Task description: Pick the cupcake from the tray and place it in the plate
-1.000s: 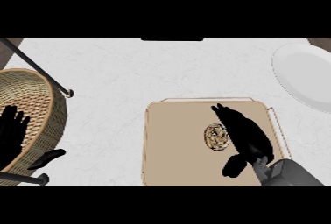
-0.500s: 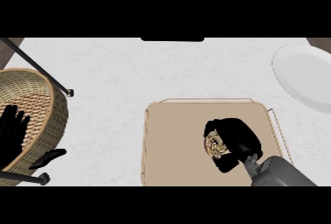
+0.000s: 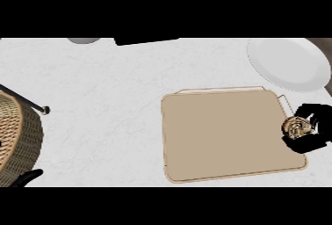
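Note:
The cupcake (image 3: 297, 127), brown with a swirled top, sits inside my right hand (image 3: 314, 140), whose black fingers curl round it. Hand and cupcake are over the right rim of the tan tray (image 3: 220, 136), near its handle. The white plate (image 3: 288, 63) lies at the far right of the counter, beyond the tray's far right corner and apart from the hand. Only a dark tip of my left hand (image 3: 27, 177) shows at the lower left, beside the basket.
A woven wicker basket (image 3: 14, 138) with a dark handle bar (image 3: 26, 102) fills the left edge. A dark flat object (image 3: 146, 41) and a pale round thing (image 3: 84, 40) sit at the counter's far edge.
My right hand closed round the cupcake at the tray's middle and carried it right to the tray's right rim. The view has shifted right, so the tray and plate sit differently.

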`<state>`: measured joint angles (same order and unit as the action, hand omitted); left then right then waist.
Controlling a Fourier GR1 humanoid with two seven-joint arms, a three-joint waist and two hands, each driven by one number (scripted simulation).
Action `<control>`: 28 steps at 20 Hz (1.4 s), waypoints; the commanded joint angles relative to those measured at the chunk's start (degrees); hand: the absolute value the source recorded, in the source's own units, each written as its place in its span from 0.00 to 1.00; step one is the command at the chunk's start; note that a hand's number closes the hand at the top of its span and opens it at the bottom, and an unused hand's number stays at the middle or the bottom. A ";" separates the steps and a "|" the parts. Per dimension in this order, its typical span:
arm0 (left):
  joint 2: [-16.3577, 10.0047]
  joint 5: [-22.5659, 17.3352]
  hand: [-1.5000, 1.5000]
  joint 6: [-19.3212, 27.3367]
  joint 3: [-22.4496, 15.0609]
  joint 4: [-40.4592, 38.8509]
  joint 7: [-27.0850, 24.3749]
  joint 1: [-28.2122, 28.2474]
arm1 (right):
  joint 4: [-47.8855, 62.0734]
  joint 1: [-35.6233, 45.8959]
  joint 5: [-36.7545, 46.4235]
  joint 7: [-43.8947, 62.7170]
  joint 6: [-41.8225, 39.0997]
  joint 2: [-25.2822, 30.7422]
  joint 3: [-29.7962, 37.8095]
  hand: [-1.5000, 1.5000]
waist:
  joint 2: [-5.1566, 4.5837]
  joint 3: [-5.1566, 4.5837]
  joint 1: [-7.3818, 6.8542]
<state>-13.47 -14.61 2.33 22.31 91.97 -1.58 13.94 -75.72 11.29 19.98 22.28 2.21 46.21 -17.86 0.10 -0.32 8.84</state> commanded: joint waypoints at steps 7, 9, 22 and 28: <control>-3.03 5.01 0.50 -6.33 -8.13 0.43 -0.48 -2.75 | 15.88 -4.04 -7.90 -23.56 5.60 13.16 19.43 1.00 | -0.67 0.89 0.26; -1.66 6.39 0.50 -6.40 -9.93 -1.01 -1.94 -2.87 | 18.07 -4.81 -9.63 -27.87 4.90 14.90 22.07 1.00 | -0.53 0.67 -0.54; -1.63 9.68 0.50 -6.53 -13.45 -4.87 -2.32 -9.55 | 29.06 -2.58 -16.81 -46.72 4.87 20.43 36.05 1.00 | -0.49 0.44 -5.10; -0.92 10.69 0.50 -6.07 -15.93 -6.00 -2.13 -12.30 | 32.06 1.47 -16.04 -47.02 3.54 20.82 35.38 1.00 | -0.97 0.41 -7.72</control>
<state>-13.66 -10.75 2.41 17.42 87.20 -1.30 5.90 -45.79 10.53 3.71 -23.96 6.98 66.08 17.48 0.05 -0.48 1.64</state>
